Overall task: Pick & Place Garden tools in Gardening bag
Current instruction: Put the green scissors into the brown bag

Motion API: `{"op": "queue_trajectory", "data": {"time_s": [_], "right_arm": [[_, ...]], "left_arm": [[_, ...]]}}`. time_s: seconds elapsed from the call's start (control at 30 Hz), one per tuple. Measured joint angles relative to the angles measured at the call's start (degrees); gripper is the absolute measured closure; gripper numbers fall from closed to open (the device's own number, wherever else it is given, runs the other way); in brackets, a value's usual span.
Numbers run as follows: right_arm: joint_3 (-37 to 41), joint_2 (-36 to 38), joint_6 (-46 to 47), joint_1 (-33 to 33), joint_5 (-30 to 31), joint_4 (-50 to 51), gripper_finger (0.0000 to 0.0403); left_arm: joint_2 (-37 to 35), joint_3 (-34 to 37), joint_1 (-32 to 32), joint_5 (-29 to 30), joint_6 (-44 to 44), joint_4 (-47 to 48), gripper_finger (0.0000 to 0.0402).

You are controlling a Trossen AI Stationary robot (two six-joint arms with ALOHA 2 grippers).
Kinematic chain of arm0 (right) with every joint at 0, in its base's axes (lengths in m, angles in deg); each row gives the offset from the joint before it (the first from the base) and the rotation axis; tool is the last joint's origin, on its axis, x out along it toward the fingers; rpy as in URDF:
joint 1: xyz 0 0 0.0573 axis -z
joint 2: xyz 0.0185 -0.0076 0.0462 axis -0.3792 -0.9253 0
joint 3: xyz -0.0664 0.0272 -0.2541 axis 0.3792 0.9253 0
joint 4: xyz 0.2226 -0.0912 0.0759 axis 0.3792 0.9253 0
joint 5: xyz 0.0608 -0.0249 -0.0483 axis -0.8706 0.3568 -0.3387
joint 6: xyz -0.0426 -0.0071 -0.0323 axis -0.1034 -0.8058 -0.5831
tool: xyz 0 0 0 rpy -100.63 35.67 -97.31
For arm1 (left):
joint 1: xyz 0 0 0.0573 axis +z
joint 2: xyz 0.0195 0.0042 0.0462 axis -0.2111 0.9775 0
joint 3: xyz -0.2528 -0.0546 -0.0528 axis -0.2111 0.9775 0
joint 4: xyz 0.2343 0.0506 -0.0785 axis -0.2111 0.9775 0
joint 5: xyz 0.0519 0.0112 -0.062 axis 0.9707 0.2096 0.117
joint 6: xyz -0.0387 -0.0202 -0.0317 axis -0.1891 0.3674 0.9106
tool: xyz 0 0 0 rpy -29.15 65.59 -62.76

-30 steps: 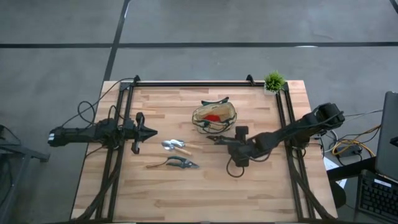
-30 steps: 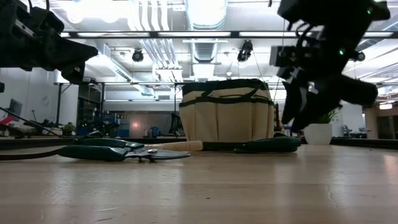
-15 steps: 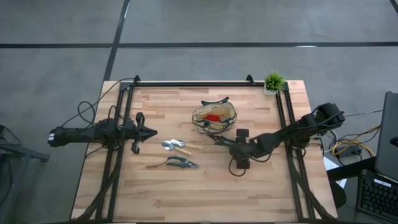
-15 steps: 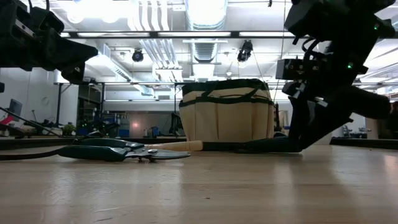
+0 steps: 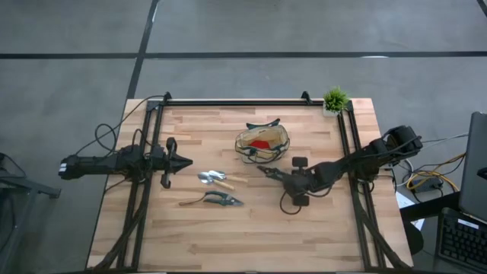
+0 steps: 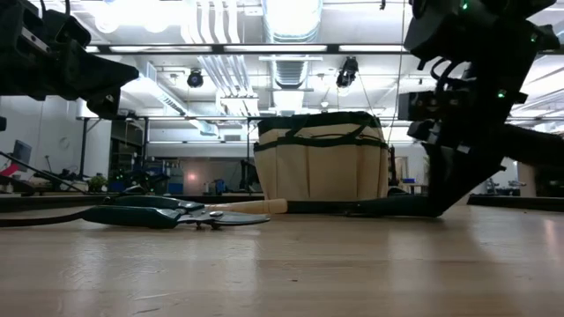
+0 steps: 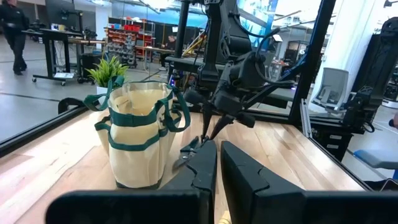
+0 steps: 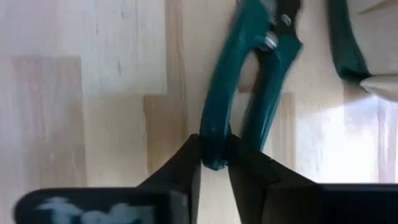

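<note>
Flanking bag [image 5: 263, 142]: plant [image 5: 335, 100], perhaps trowel [image 5: 215, 179].

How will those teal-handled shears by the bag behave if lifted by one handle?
The teal-handled shears are probably stiff, though the handles may hinge at the visible pivot. The right gripper pinches only one handle's tip, so they may swing blade-down. The smooth handle could slip.

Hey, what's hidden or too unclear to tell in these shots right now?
- Red item in the gardening bag: high view, too small to identify.
- Teal-handled shears: right wrist view, blades cut off by the picture's edge; the right gripper covers one handle's end.
- Trowel: low view, mostly hidden behind the pruning shears.
- Left gripper: waits at the table's left.
</note>
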Motion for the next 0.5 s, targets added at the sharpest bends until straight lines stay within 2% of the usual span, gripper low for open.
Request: {"op": "queue_trajectory", "data": {"time_s": [0.13,0.33,0.43,0.5], "right_arm": [[-1.18,0.11,0.75,0.00,0.11,5.60,0.0371],[-2.59,2.82,1.78,-0.13,0.26,8.85,0.0367],[-3.66,5.50,1.80,-0.13,-2.74,8.74,0.0367],[-4.38,7.62,1.95,-0.11,-7.11,8.61,0.0368]], "left_arm": [[0.00,0.00,0.00,0.00,0.00,0.00,0.0376],[-0.02,0.00,-0.01,0.00,0.00,0.00,0.0376],[-0.01,0.00,0.00,0.01,0.00,0.00,0.0376],[-0.01,0.00,0.00,0.00,-0.01,0.00,0.0376]]}}
